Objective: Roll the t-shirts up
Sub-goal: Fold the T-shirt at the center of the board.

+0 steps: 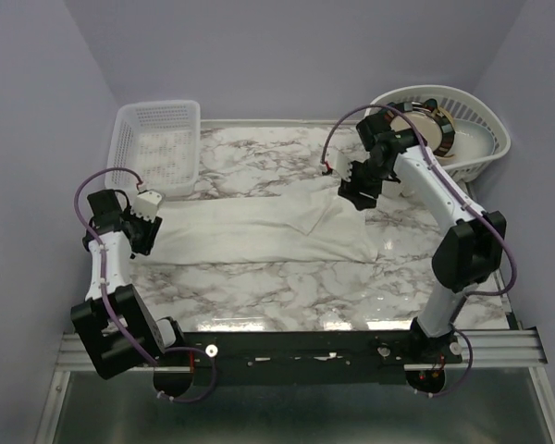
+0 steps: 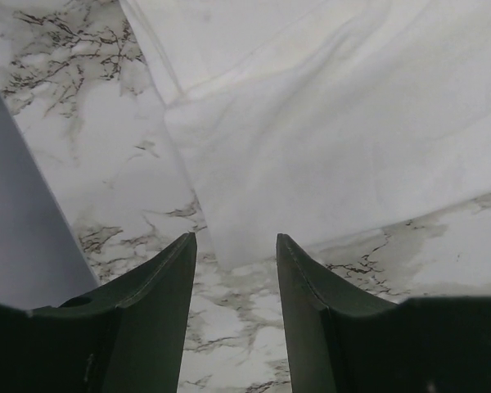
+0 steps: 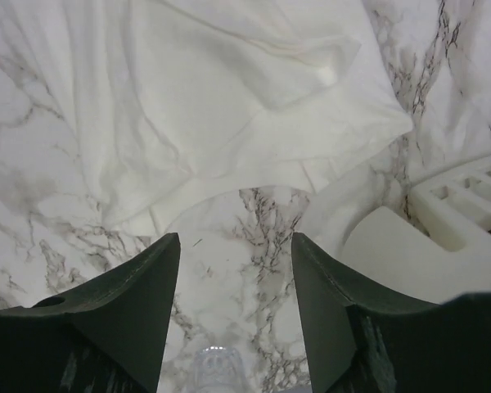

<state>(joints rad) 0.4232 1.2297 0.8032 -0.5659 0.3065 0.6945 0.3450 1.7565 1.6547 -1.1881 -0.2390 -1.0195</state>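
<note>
One white t-shirt lies folded into a long band across the middle of the marble table. My left gripper hovers at its left end, open. In the left wrist view the shirt's corner lies just ahead of the empty left gripper. My right gripper hangs over the band's right far end, also open. In the right wrist view the collar end of the shirt lies beyond the right gripper, with bare marble between the fingers.
A rectangular white lattice basket stands at the back left. An oval white basket with dishes in it stands at the back right, and its edge shows close to my right gripper. Purple walls close in both sides.
</note>
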